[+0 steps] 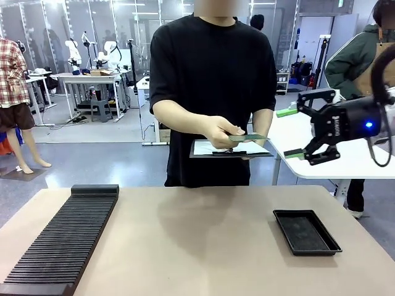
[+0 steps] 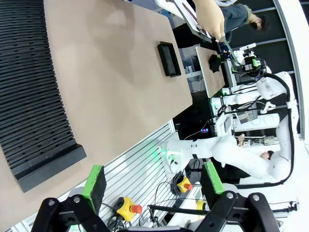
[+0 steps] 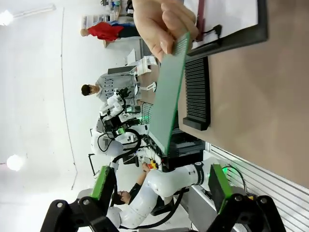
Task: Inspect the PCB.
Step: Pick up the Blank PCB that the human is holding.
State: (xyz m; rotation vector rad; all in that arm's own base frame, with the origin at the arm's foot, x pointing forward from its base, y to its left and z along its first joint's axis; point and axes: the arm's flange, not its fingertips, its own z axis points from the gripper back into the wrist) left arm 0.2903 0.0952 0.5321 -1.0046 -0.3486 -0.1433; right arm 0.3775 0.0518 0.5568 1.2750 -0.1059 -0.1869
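Across the desk a person holds the clipboard. Our right pincer hangs spread just right of the clipboard; our left pincer, also spread, is well apart from it. The PCB lies flat just above the clipboard, pinched in the person's hand. We judge it light, stiff, thin and fragile: take the free bare edge.

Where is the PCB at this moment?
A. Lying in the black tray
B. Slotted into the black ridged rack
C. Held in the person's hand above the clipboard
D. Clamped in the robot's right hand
C: the person's hand holds the PCB over the clipboard, while the robot's right hand is open beside it, not touching it.
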